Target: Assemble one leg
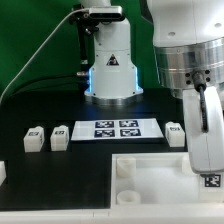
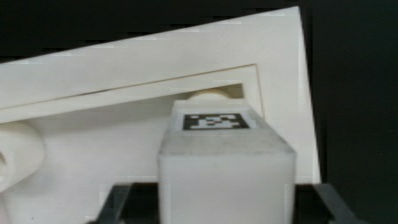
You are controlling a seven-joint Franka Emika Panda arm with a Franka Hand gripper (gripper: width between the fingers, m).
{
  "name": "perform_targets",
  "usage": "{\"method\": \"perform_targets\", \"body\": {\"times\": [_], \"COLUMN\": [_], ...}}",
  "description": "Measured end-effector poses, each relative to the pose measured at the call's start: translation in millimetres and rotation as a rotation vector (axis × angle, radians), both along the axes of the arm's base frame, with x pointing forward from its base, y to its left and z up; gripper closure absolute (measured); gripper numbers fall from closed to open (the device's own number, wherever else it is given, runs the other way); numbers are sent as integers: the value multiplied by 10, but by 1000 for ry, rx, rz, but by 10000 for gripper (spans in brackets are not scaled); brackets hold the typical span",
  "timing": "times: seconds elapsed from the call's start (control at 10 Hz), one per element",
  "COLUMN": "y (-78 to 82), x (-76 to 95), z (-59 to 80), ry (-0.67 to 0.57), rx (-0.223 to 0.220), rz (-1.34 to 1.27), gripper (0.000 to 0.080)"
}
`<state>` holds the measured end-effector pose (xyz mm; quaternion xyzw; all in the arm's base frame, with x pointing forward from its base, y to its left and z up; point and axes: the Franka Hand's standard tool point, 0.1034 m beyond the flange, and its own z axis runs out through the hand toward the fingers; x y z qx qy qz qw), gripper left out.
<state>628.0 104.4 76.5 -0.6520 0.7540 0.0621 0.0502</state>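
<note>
White leg point(image 2: 221, 150) sits clamped upright in gripper point(image 2: 221, 195), above tabletop point(image 2: 143, 70).

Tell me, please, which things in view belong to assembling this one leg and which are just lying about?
In use:
- the held leg, gripped in the pincer
- the white tray-like part beneath it

Lying about:
- three loose legs on the table
- the marker board
</note>
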Motion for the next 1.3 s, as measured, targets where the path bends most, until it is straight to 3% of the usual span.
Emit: {"method": "perform_targets", "body": {"times": [0.1, 0.2, 0.3, 0.4, 0.5, 0.7, 0.9, 1.1, 1.3], "y": [-7, -30, 11, 44, 25, 18, 104, 112, 107], "x": [-4, -21, -55, -73, -72, -71, -10, -39, -31], "z": [-20, -84, -92, -90, -98, -98, -46, -7, -14], "ry": [-16, -64, -71, -85, -100, -123, -215, -261, -267], "rx": [-2, -16, -19, -22, -23, -23, -73, -105, -116], "rz": [75, 220, 340, 495, 596, 752, 1180, 1441, 1509], "gripper": [398, 398, 218, 218, 158, 158, 150, 150, 195]}}
